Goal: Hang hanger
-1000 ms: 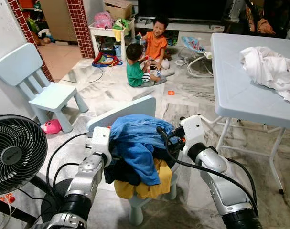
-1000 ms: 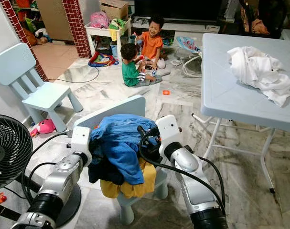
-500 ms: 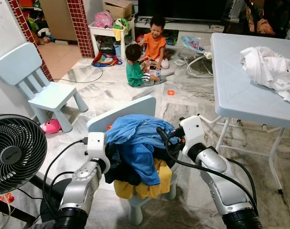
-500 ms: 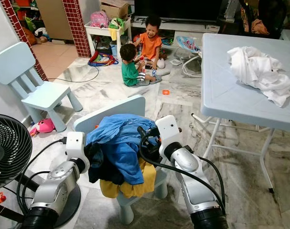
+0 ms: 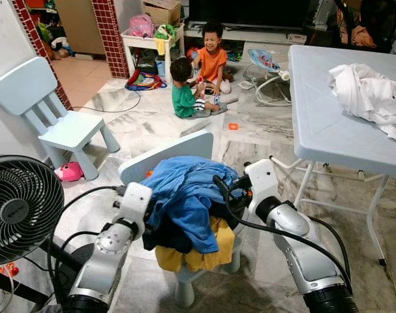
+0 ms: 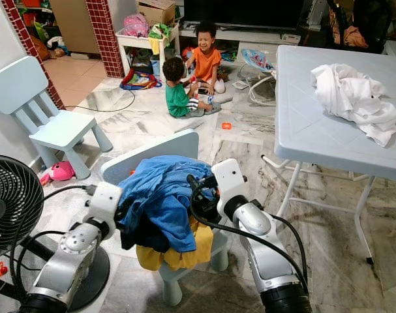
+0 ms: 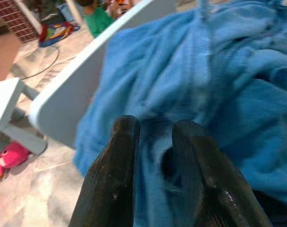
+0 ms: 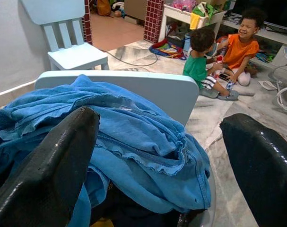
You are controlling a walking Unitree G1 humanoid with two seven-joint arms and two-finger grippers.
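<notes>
The left tool [image 7: 152,142] pressed into the blue garment [image 5: 188,195] at the pile's nine o'clock side, its fingers [image 7: 117,161] drawn narrow with a fold of blue cloth between them, though whether they truly gripped it was hard to tell. The right tool [image 8: 157,156] stood at the pile's three o'clock edge, spread wide and holding nothing. The clothes were heaped on a small pale-blue chair [image 5: 165,153]. No hanger could be made out; it may have lain buried in the heap. A pull by the left tool would likely drag the whole pile off the seat, since the layers overlapped and clung. A white garment [image 5: 370,98] lay on the table [image 5: 321,124] at two o'clock.
</notes>
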